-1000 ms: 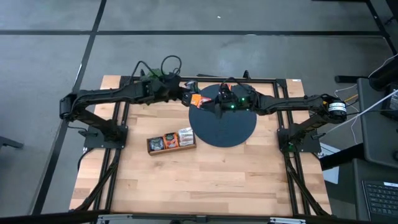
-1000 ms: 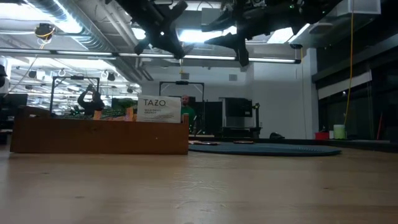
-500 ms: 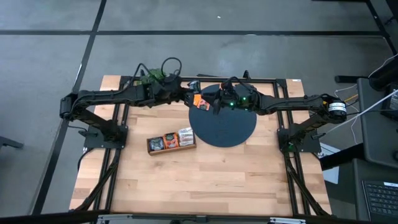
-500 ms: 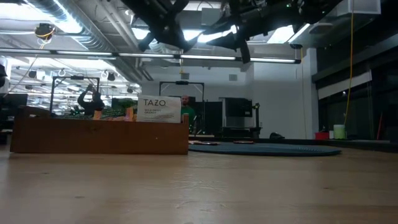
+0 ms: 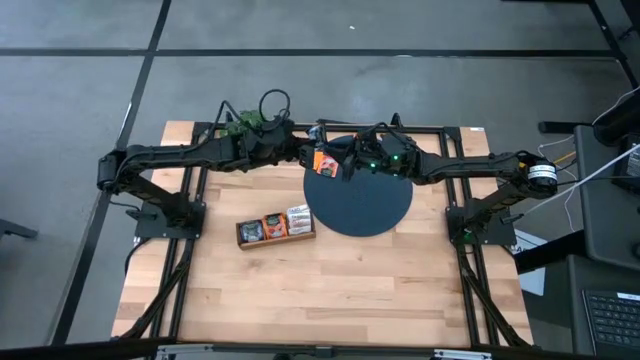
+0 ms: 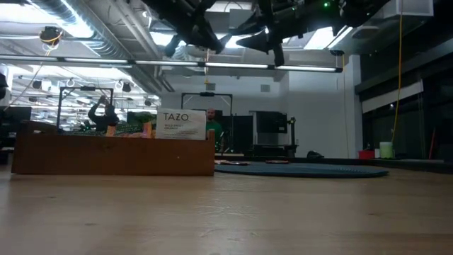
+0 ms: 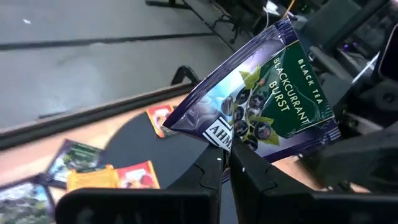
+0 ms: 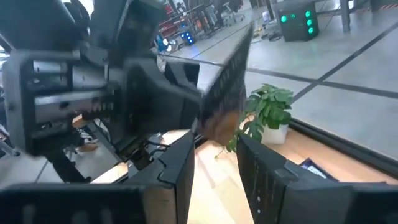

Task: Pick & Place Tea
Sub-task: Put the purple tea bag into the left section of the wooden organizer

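Desk [image 5: 330,290] room first, as I read it from my station: the whole near half of the wooden top lies bare, and its left and right margins are taken only by the arm bases and the black frame. Starting at the left, the left arm reaches along the far edge toward the middle. Its left hand [image 7: 225,163] is closed on a dark blackcurrant sachet [image 7: 261,99], pinched by the lower corner and held up in the air over the far-left rim of the dark disc [image 5: 365,205]. Nearer me, just left of the disc, sits the wooden tray [image 5: 276,227] with a few sachets in it; in the low view a white Tazo packet [image 6: 182,125] stands up out of it. Past the left fingers I see loose sachets [image 7: 134,175] lying on the disc and the desk beside it, some cut off by the frame edge. Further right, the right hand [image 8: 214,158] hovers over the disc's far side, fingers parted, with the sachet's edge blurred just ahead of them; I cannot tell whether they touch it. A green plant [image 8: 267,112] stands at the far edge. In the overhead view both hands overlap, so their tips are hard to separate.
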